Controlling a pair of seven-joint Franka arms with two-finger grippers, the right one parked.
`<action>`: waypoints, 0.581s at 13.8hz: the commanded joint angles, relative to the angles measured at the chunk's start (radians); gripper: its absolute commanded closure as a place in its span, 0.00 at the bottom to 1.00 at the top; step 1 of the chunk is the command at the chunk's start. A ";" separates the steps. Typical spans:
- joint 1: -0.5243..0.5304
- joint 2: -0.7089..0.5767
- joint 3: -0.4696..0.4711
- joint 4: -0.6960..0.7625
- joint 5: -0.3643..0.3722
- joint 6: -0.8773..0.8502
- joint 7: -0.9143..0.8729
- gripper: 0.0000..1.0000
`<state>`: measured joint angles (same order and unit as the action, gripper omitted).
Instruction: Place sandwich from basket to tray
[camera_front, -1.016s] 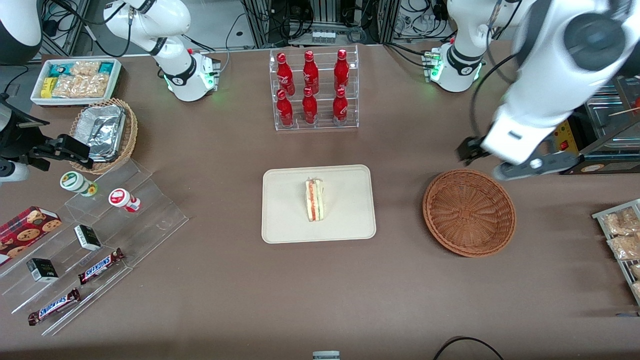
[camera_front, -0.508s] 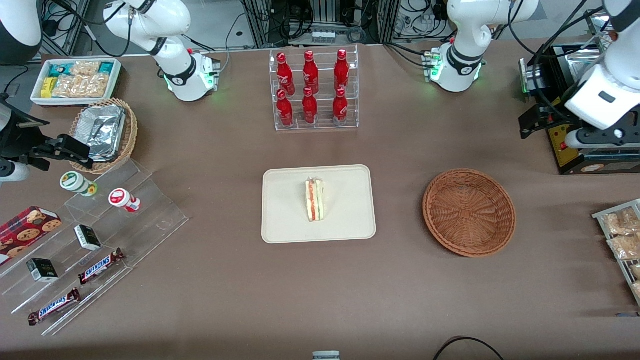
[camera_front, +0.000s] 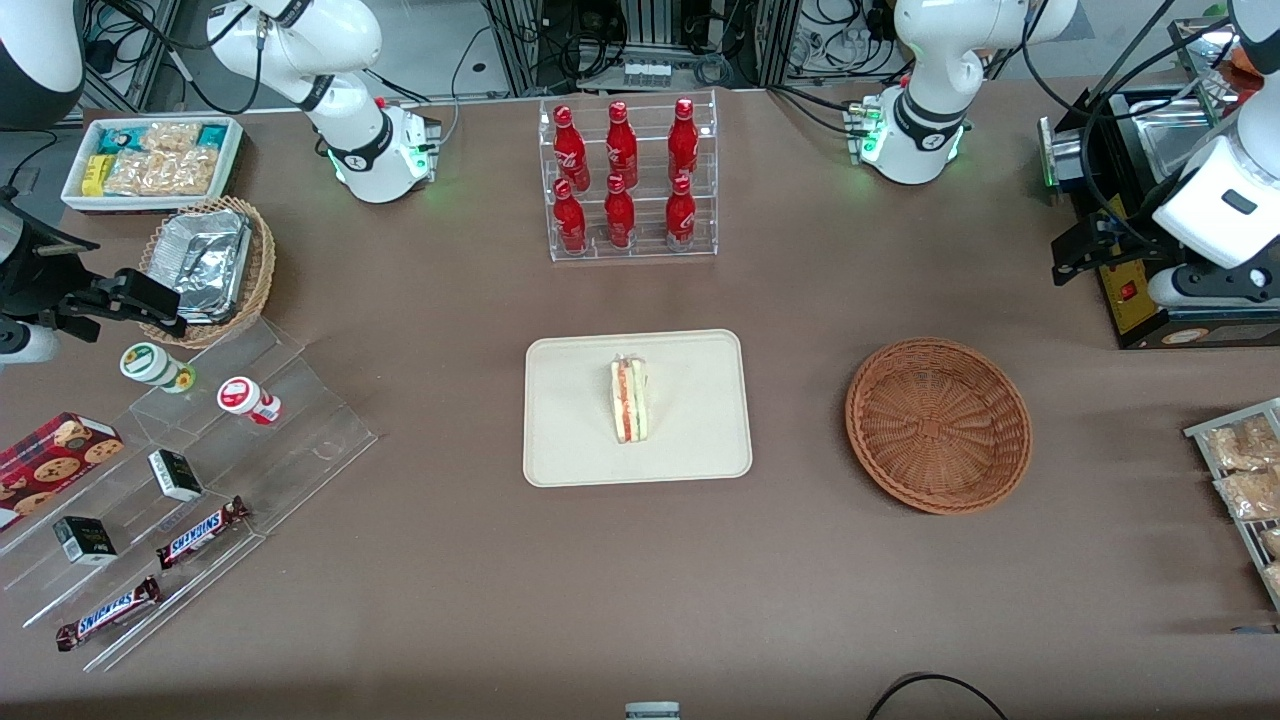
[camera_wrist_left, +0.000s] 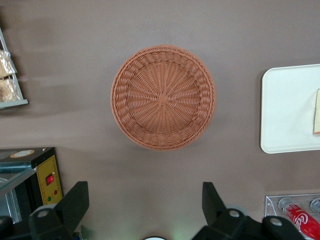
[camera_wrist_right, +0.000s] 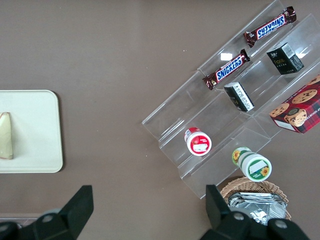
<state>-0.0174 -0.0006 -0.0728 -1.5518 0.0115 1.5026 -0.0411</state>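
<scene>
The front view shows the sandwich (camera_front: 630, 401) lying near the middle of the cream tray (camera_front: 570, 440), which sits at the centre of the brown tabletop (camera_front: 800, 600). The reddish-brown wicker basket (camera_front: 938, 425) stands well apart from the tray, toward the working arm's end, and holds nothing.

A second earlier the left arm's gripper (camera_front: 1085, 245) hung just beside the basket's rim. It has since pulled away and now hovers high near the tabletop's edge at the working arm's end, over a black appliance with a yellow panel (camera_front: 1125, 290). Between the last two moments it barely shifted, so the retreat seems nearly finished. With the sandwich on the tray and the arm withdrawn, the task looks complete.

In the left wrist view the jaws stand wide apart with nothing between them, and the gripper (camera_wrist_left: 145, 210) looks straight down on the bare basket (camera_wrist_left: 163, 97), with a corner of the tray (camera_wrist_left: 285, 110) and an edge of the sandwich (camera_wrist_left: 317, 112) in sight.

Elsewhere, a clear rack (camera_front: 630, 180) holds six red bottles, a tan wicker basket (camera_front: 260, 270) holds foil containers, and a white bin (camera_front: 150, 160) holds snack packets.
</scene>
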 joint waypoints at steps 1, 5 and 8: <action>-0.007 0.033 0.002 0.056 0.005 -0.009 0.014 0.00; -0.004 0.021 0.002 0.055 0.030 -0.021 0.020 0.00; -0.006 0.010 0.024 0.055 0.019 -0.070 0.017 0.00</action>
<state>-0.0178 0.0170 -0.0649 -1.5131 0.0272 1.4717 -0.0406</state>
